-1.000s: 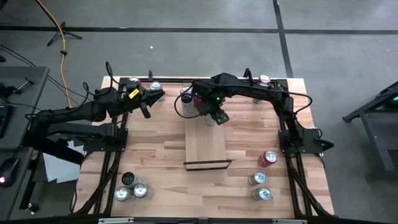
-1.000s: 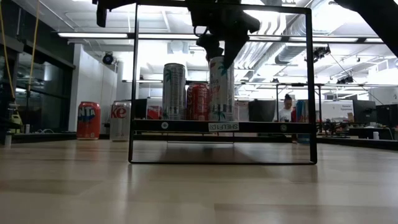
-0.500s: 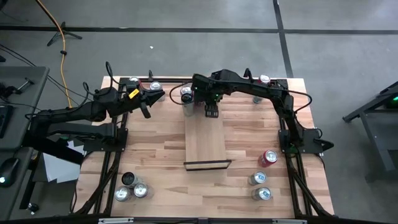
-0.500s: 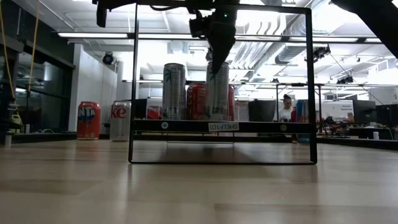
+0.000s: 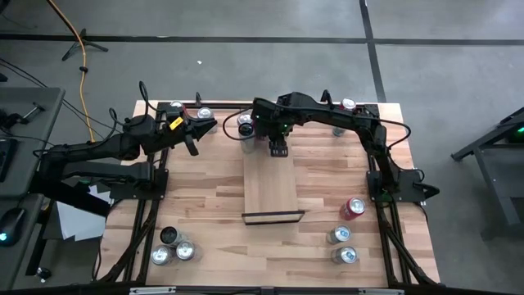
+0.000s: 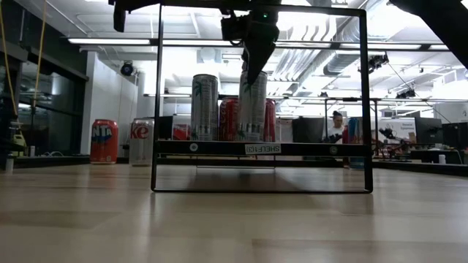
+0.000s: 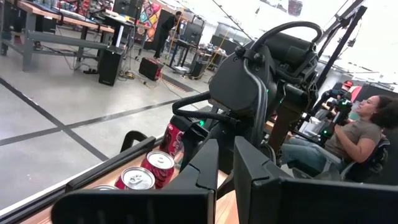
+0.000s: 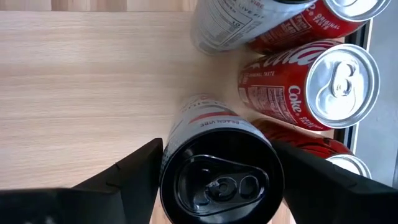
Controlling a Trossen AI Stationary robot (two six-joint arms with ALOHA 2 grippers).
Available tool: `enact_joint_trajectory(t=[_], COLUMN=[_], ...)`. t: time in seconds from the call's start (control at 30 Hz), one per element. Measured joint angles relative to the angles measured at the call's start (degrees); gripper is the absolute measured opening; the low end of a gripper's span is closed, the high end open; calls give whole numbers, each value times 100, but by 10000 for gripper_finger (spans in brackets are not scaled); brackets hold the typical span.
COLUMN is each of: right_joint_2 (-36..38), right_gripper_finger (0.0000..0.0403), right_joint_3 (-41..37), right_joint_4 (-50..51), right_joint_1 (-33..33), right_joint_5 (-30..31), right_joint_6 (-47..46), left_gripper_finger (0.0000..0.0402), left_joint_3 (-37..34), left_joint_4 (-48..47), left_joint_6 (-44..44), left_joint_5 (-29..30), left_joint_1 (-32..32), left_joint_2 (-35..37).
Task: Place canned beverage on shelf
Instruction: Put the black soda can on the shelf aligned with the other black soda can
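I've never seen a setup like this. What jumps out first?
The right end effector hangs over the far end of the shelf, its fingers on either side of a tall black-topped can standing upright on the board. Red Coke cans crowd right beside it. The left end effector waits shut at the table's far-left side.

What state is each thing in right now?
Right hand: directly above the tall can.
Tall can: upright on the shelf, unopened.
Coke can: upright beside the tall can, unopened.
Shelf: on the table, cans at its far end.
Left hand: shut, waiting at the table's far left.
Red can: upright on the table.
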State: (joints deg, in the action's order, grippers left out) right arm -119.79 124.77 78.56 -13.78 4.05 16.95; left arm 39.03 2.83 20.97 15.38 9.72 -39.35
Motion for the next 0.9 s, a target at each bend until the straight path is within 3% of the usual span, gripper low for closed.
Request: enact_joint_trajectory(t=[0.9], right_joint_2=[13], right_gripper_finger=[278], right_joint_3=[17], right_joint_4=[-342], right_joint_1=[0], right_joint_5=[-327], right_joint_6=[-5], left_gripper_finger=[3], left_joint_3=[0], left_joint_4=[0], left_joint_6=[-6], left_joint_5=[0], left_joint_1=[0], left_joint_2=[2])
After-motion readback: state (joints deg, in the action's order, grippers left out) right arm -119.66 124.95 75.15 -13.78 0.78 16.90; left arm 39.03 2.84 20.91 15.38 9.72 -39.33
